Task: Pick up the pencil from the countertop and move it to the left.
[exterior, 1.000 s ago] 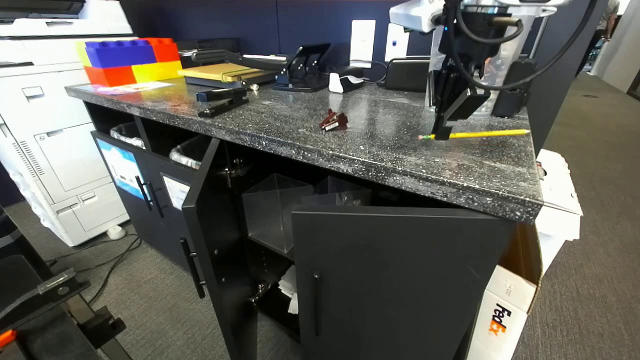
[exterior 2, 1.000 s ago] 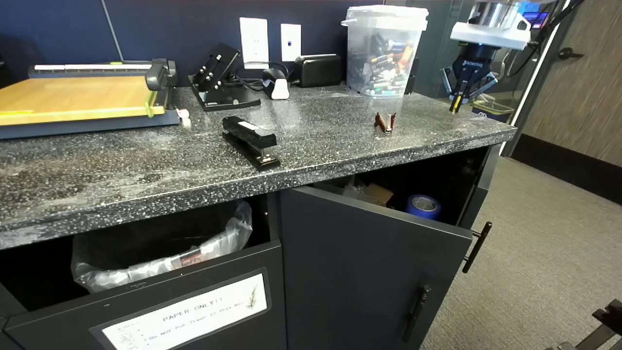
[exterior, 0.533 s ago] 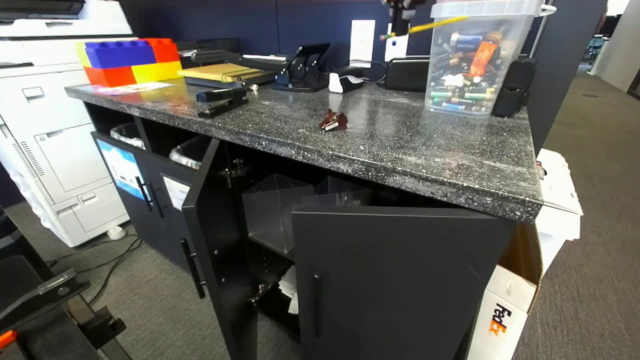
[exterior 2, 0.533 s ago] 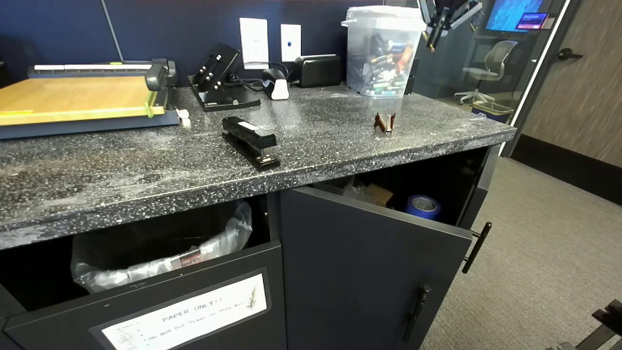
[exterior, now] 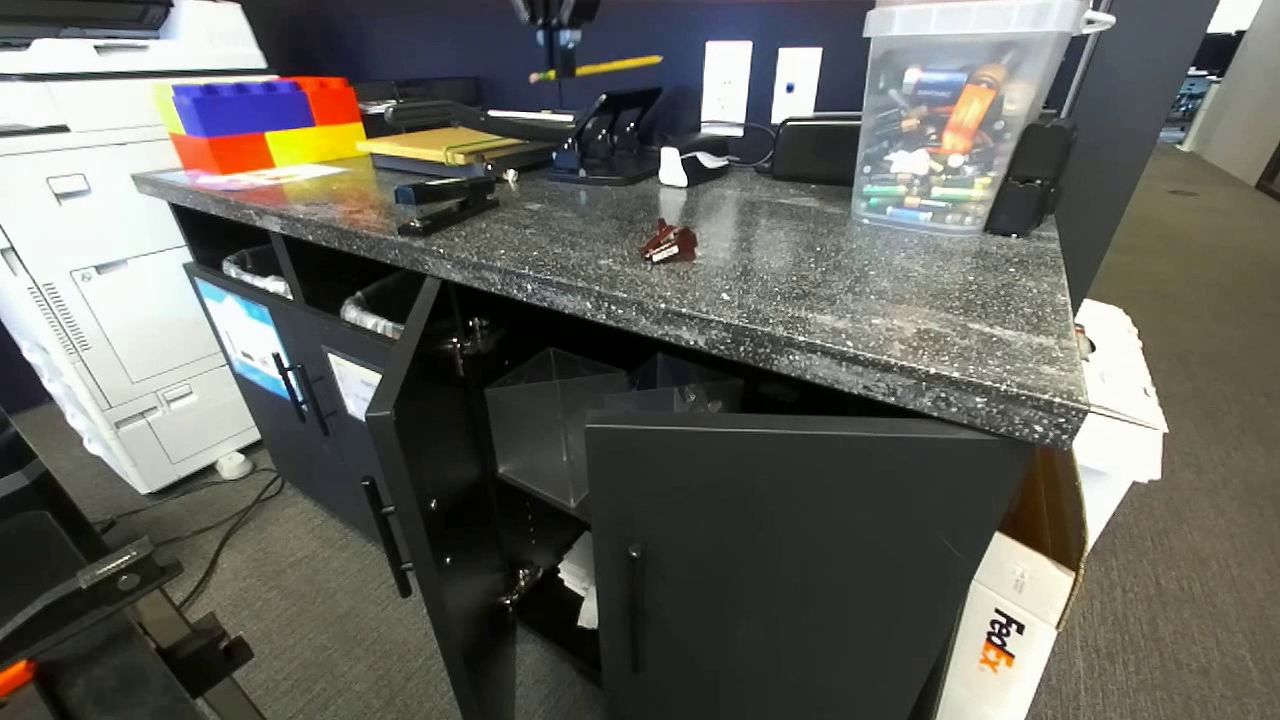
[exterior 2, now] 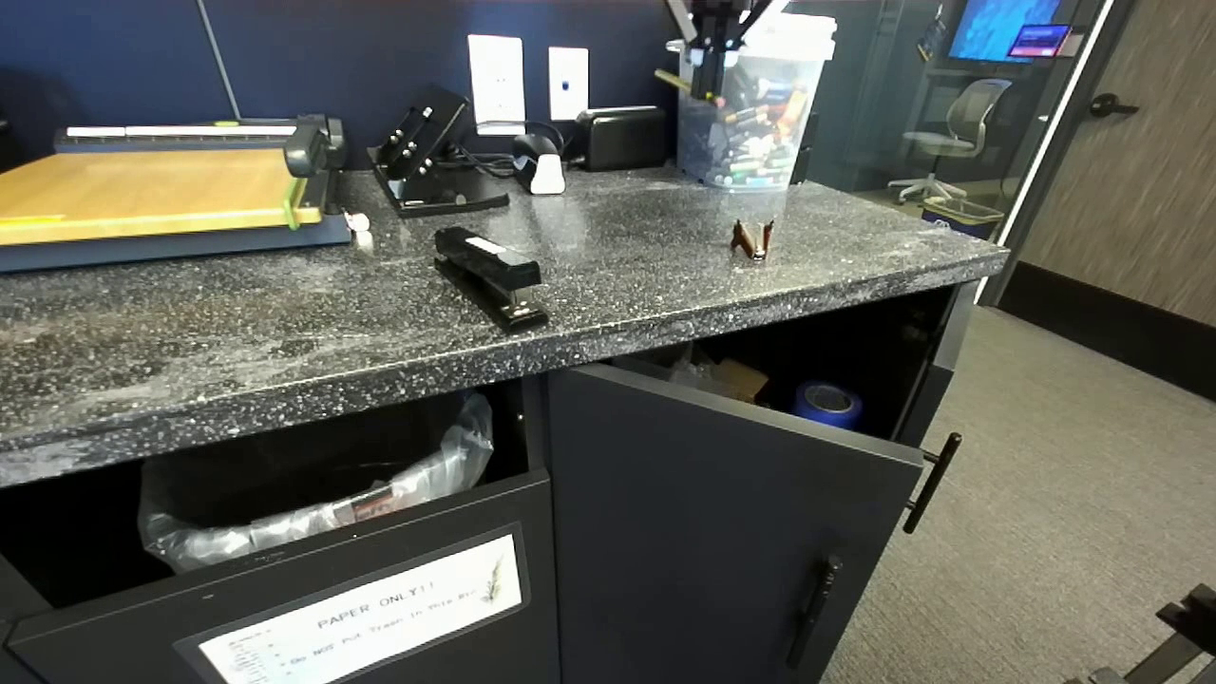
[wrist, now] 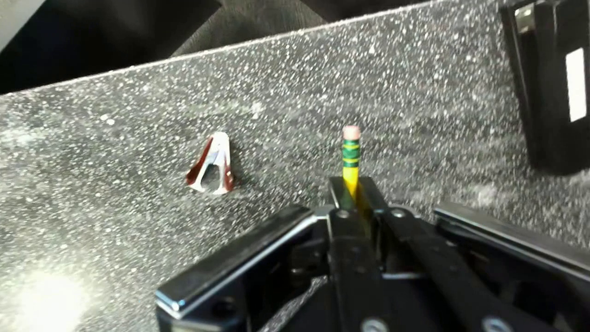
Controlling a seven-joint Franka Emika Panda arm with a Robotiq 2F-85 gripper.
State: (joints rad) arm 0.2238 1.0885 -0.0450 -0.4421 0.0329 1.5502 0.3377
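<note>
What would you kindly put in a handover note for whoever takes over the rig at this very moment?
Gripper: shut on the pencil, near its pink eraser.
Pencil: held in the air above the countertop.
Done: picked up and, over the last second, carried leftward in both exterior views.
Left: probably lower and release it; no target spot is shown, so more leftward travel may be wanted.

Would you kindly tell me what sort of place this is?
Probably an office copy and supply area: a copier stands beside the countertop, which holds a stapler and a paper trimmer.
</note>
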